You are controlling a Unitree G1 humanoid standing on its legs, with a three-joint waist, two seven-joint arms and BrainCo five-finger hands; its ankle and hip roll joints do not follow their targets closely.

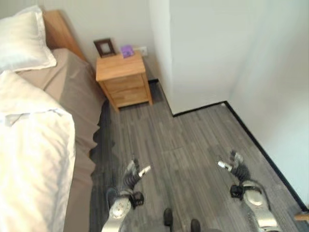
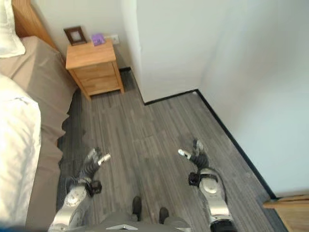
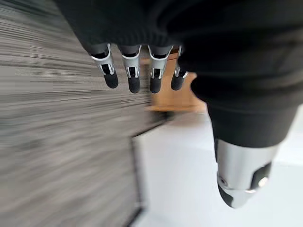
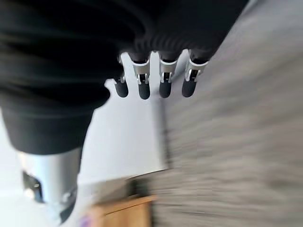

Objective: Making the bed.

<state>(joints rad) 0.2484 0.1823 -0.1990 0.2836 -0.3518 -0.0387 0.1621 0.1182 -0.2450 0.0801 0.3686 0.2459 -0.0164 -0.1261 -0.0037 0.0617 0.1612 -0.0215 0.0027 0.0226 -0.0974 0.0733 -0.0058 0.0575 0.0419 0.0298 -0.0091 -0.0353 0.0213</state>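
Both hands, left hand and right hand, hang empty and relaxed over the floor, so approaching the white duvet at left probably comes next.

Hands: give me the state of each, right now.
Left hand: open, fingers relaxed, holding nothing, over the grey wood-plank floor.
Right hand: open, fingers relaxed, holding nothing, over the same floor.

Open passage: grey plank floor between the bed and the white wall. Obstacles: wooden nightstand just beside the bed; projecting wall corner beyond it.
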